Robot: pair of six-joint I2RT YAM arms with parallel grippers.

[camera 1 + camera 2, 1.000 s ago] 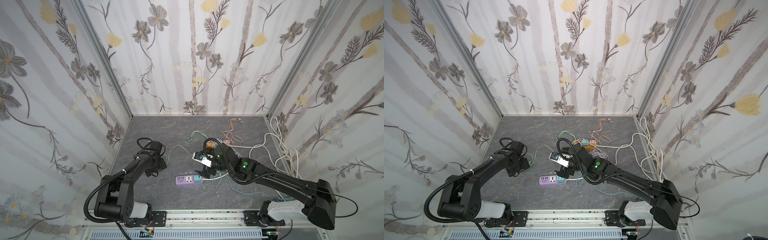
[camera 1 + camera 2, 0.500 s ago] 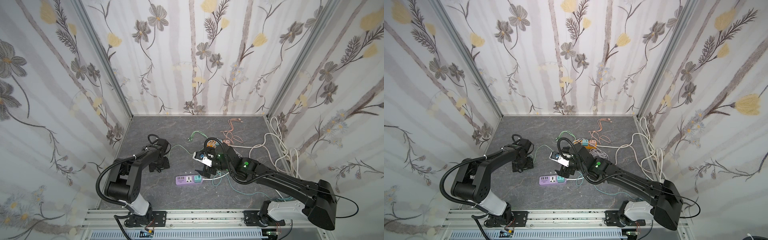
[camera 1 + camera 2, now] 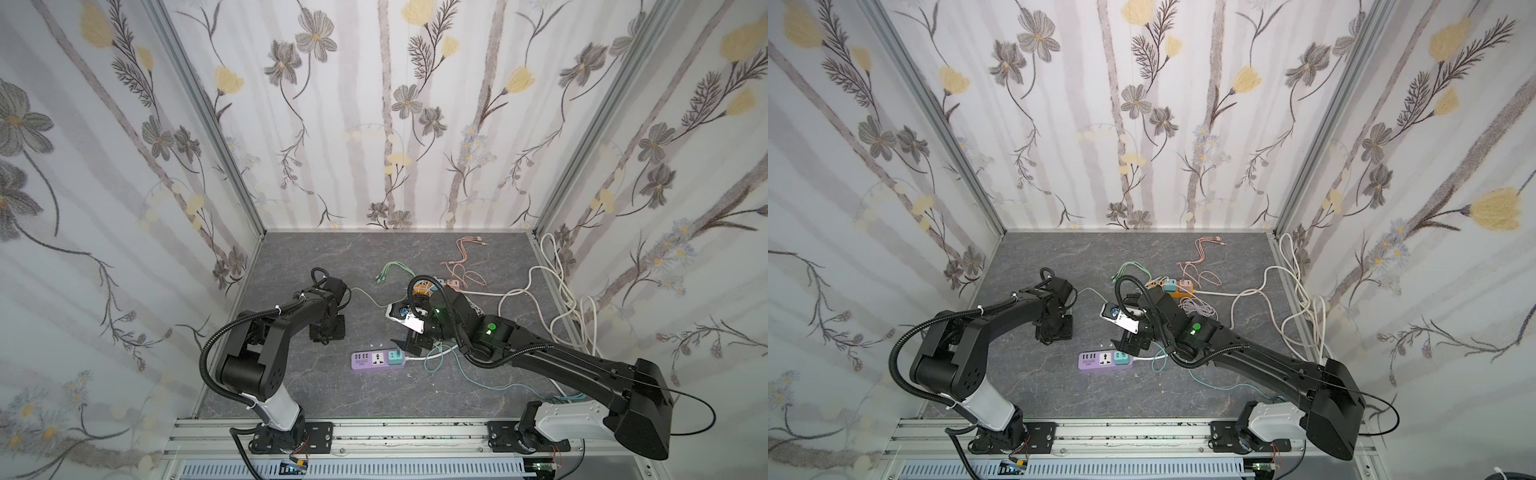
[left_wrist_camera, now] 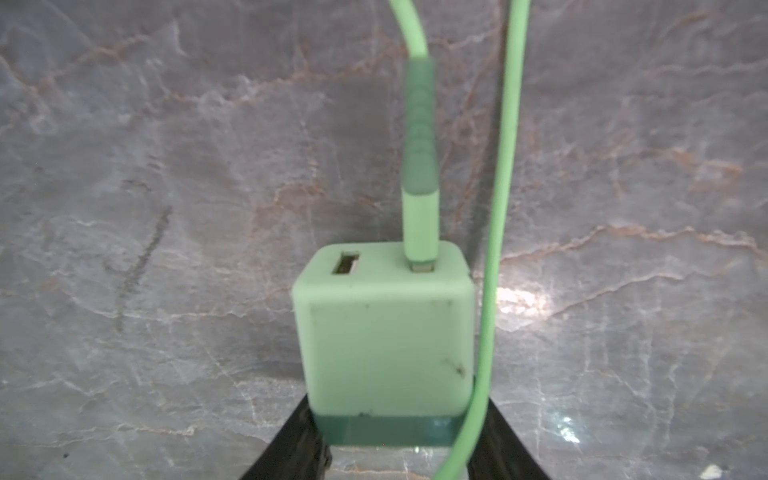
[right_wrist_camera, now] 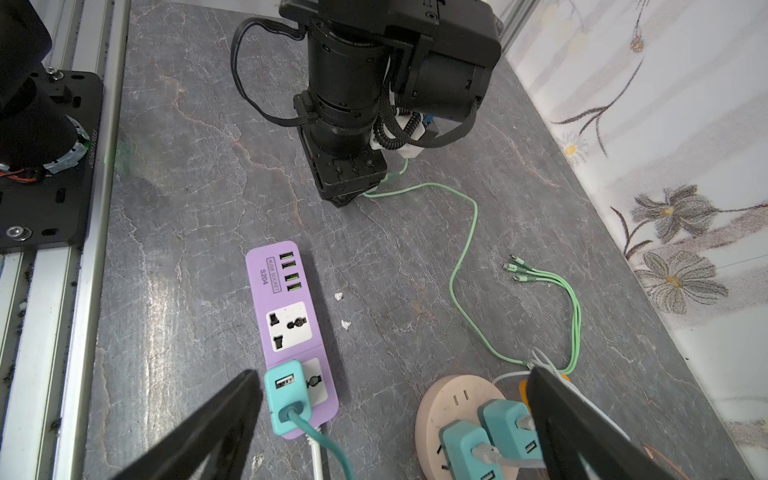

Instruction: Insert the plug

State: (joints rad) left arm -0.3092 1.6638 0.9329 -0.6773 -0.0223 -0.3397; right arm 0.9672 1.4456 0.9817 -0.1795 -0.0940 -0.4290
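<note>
Where the L pincer (image 4: 395, 409) comes down to the table (image 4: 166, 208), its two black fingers (image 4: 286, 449) sit right against either side of the mint charger plug (image 4: 382, 345), at its darker base; can't tell whether they're clamping it or only touching; the plug is down on the table w/ a green cable (image 4: 505, 166) pushed into one of its two USB ports.

R pincer (image 5: 392, 374) is spread wide w/ nothing in it, hanging over the purple strip (image 5: 286, 316); the strip's end socket holds a teal adapter (image 5: 286, 390), just beside one finger; a round hub (image 5: 440, 399) by the opposite finger holds two more teal blocks (image 5: 498, 419).

Only the left wrist view shows the plug; in both top views it's hidden under the L wrist, well apart from the strip (image 3: 378, 358), w/ only the cable trailing out; top views alone show the white cords (image 3: 557, 299) looped by the right wall.
</note>
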